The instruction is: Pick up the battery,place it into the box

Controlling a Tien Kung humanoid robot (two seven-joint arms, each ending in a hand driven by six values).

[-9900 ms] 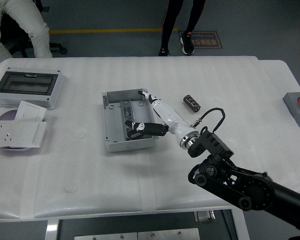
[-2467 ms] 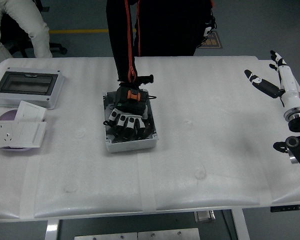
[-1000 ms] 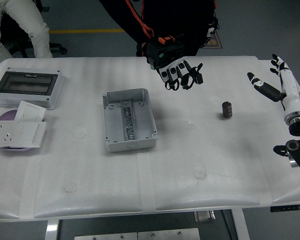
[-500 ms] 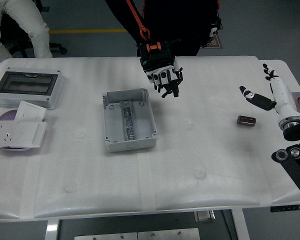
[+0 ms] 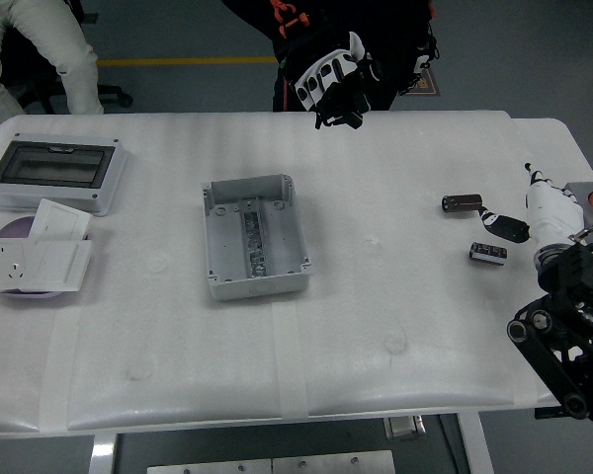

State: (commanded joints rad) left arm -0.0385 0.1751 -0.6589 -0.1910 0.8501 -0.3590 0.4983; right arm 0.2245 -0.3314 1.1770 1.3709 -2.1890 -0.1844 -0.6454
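Battery [image 5: 487, 253] now beside robot hand [image 5: 539, 212]

We note the right hand [image 5: 534, 219]: white shell palm and wrist, black-and-white fingers [image 5: 463, 202], a metallic ring at the wrist. The right arm [image 5: 565, 341] is black, built of round bolted joints and open linkages. The person's glove [image 5: 331, 77] is black with white finger panels; clothing dark with orange trim.

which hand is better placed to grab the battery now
The right hand. It is already beside the battery lying at the table's right side, fingers open. The left arm is out of view, and the open box sits mid-table.
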